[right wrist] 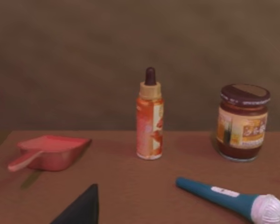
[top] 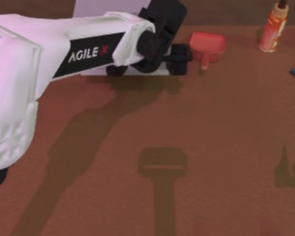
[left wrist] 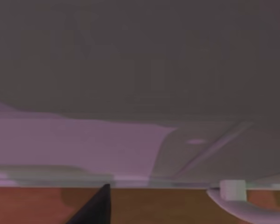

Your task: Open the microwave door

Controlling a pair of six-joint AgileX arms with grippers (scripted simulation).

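Observation:
The microwave (top: 105, 9) stands at the table's back left, mostly hidden under my left arm; only its pale lilac top and a white front bottom strip (top: 147, 72) show. In the left wrist view the microwave door (left wrist: 140, 60) fills the picture with its grey window, and the lit part of its front shows lilac. A pale curved handle (left wrist: 233, 190) sits at the door's lower edge. My left gripper (top: 183, 58) is open at the microwave's front right corner, with one dark fingertip (left wrist: 98, 207) short of the handle. My right gripper (right wrist: 81, 212) appears only as a dark wedge, out of the top view.
A small red container (top: 206, 46) lies just right of the left gripper. An orange dropper bottle (top: 274, 29) stands at the back right, with a brown jar (right wrist: 242, 123) beside it. A teal microphone (right wrist: 228, 198) lies at the right edge.

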